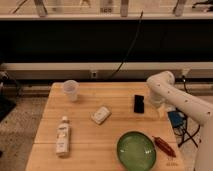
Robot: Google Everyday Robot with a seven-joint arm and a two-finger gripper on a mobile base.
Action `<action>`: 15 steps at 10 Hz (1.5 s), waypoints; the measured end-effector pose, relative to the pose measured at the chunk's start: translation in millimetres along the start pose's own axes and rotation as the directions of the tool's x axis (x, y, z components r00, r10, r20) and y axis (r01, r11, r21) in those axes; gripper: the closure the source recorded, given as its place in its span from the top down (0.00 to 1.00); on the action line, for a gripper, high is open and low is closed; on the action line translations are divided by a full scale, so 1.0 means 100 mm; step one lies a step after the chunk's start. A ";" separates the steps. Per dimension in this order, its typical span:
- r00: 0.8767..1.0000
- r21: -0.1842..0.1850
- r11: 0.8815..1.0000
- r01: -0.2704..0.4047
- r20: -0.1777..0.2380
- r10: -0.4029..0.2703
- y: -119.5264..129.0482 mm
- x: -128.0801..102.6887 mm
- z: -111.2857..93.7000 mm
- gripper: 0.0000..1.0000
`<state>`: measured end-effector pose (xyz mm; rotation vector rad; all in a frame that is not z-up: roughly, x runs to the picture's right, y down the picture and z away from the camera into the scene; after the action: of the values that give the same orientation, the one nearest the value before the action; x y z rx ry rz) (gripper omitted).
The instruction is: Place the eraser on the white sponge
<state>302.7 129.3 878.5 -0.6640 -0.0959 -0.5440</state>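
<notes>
Right of centre, a small flat black rectangular eraser is lying on the light wooden slatted table, apparently waiting to be picked up. The white robot arm's gripper is hanging just beside it, at the table's right edge. Whether that tool is apart or together cannot be told from this view, and nothing is showing in its grasp. The arm is bending down from a raised elbow, a pose that suggests it is lining up on the eraser.

The target, a small off-white rounded rectangular sponge, is resting at a slant near the frame's middle, left of and slightly below the eraser, with bare wood between them. A round green bowl and a red-brown elongated object are sitting lower right. A white bottle is lying lower left, and a clear plastic cup is standing upper left. All four are sitting off the short line from eraser to sponge.
</notes>
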 end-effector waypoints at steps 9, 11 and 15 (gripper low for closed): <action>0.980 0.018 0.983 0.184 0.074 -0.184 -0.54 -0.41 -0.04 0.80; 0.968 0.030 0.972 0.232 0.088 -0.234 -0.63 -0.47 -0.03 0.80; 0.947 0.049 0.952 0.302 0.099 -0.305 -0.74 -0.49 0.04 0.80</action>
<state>224.0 105.3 910.2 -0.6497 -0.3100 -0.8023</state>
